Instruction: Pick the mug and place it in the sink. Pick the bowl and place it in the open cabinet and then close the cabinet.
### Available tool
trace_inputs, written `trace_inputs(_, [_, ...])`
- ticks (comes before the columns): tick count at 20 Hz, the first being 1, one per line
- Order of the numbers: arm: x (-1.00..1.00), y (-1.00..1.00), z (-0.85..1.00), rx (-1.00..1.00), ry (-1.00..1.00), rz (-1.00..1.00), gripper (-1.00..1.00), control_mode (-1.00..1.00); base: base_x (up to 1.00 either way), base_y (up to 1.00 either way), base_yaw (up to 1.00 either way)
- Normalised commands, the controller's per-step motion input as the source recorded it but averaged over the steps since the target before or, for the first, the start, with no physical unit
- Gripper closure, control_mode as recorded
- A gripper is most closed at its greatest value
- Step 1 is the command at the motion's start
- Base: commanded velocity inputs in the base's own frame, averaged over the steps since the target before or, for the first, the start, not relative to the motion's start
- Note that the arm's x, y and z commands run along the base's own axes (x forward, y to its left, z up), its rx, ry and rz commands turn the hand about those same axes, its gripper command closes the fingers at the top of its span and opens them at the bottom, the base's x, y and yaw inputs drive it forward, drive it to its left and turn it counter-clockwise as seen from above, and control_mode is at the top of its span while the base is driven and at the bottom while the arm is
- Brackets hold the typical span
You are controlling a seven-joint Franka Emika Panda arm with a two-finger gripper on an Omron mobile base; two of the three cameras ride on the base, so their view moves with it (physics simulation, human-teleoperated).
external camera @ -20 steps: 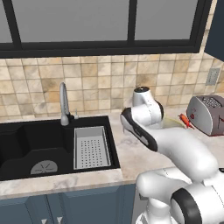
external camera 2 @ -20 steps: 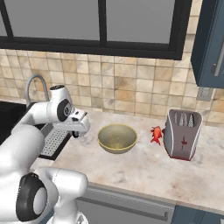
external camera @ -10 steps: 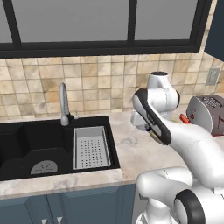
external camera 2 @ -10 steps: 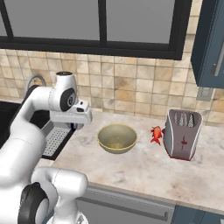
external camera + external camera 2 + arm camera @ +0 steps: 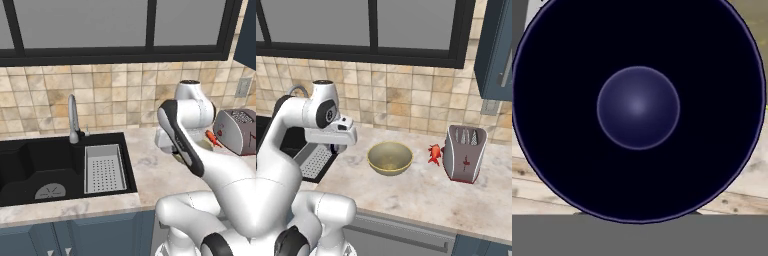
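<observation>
While the hand view looks straight into the dark navy mug (image 5: 638, 107), its round bottom pale at the middle, the fingers are wide apart, clamped on that mug. From the right base view the bowl (image 5: 389, 158) sits on the counter (image 5: 421, 192), left of the grey toaster (image 5: 465, 153), a small red thing (image 5: 434, 153) between them. Left of the bowl lies the black sink (image 5: 35, 167), beyond the hand.

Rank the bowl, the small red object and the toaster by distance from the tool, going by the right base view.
Measured from the tool, at the left by the sink:
1. Bowl, mid-counter, just to its right.
2. Small red object, beyond the bowl.
3. Toaster, far right.
</observation>
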Motion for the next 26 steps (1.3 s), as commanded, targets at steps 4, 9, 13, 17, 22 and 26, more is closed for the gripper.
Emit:
trace_inputs(4, [-0.02,0.02,0.00,0.03,0.11,0.00,1.00,-1.00,0.00,0.00,0.00])
trace_inputs(9, [0.00,0.03,0.00,0.00,0.01,0.00,1.00,1.00,-0.05,0.36,-0.01])
trace_inputs(13, [0.00,0.00,0.00,0.00,0.00,0.00,1.00,1.00,0.00,0.69,-0.04])
trace_inputs(17, [0.00,0.00,0.00,0.00,0.00,0.00,1.00,1.00,-0.06,0.69,-0.08])
trace_inputs(22, [0.00,0.00,0.00,0.00,0.00,0.00,1.00,1.00,-0.31,0.60,-0.16])
trace_inputs(26, [0.00,0.00,0.00,0.00,0.00,0.00,1.00,1.00,-0.37,0.61,-0.16])
